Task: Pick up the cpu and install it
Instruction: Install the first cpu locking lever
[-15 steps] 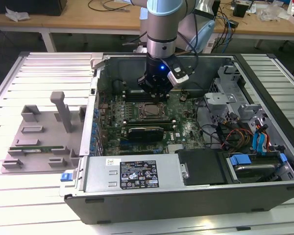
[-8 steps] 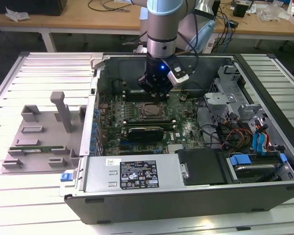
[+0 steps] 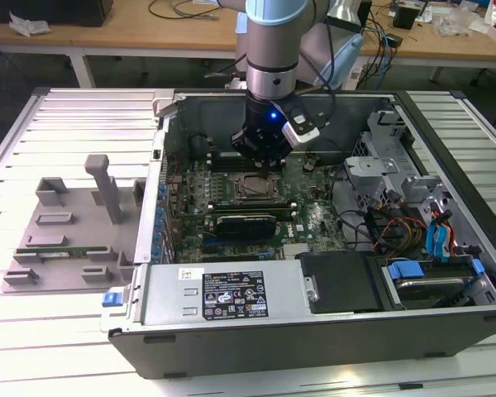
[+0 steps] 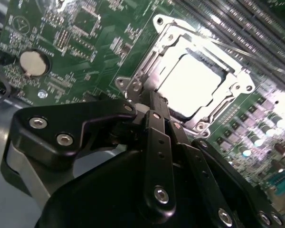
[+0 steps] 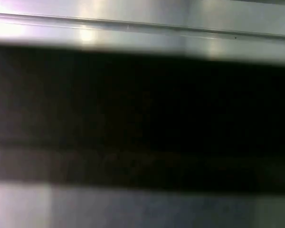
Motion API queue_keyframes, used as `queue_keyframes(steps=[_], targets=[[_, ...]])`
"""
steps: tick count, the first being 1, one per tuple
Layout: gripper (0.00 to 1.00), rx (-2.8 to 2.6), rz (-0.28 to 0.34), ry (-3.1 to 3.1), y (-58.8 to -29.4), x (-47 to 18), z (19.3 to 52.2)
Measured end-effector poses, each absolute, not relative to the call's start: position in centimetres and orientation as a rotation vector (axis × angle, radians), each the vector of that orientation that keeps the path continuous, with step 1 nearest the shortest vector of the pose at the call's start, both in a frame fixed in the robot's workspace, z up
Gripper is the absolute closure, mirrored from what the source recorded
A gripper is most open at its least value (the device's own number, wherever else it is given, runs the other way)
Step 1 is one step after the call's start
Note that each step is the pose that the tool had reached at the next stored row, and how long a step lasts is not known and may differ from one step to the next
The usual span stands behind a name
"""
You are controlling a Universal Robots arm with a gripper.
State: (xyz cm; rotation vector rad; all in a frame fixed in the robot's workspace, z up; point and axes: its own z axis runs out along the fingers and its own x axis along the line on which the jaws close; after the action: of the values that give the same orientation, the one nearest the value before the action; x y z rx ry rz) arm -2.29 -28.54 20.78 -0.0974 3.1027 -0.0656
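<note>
Sitting in socket (image 4: 199,83): 1 cpu (image 4: 192,80)

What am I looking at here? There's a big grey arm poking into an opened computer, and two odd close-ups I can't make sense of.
The grey arm is a robot arm; the black part at its tip is its gripper, the tool it grasps with. The wide picture comes from a camera standing off the arm. It shows an open computer case lying on a slatted metal table, with the gripper lowered over the green motherboard. On the exterior view's left stands a grey plastic tray with upright posts.

The two close-ups come from cameras riding on the arm. The second wrist view looks past the gripper's black linkage at the cpu, a shiny square chip sitting inside the metal socket frame. The first wrist view is a blur of dark and pale metal bands. Nothing is held.
</note>
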Motion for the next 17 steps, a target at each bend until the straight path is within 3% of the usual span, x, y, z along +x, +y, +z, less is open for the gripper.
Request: queue_keyframes(steps=[8,10,17], targets=[[0.89,-0.097,-0.072,3.1,-29.2,-2.4,21.2],[0.89,-0.097,-0.076,3.1,-29.2,-2.4,23.1],[0.89,-0.097,-0.077,3.1,-29.2,-2.4,23.9]])
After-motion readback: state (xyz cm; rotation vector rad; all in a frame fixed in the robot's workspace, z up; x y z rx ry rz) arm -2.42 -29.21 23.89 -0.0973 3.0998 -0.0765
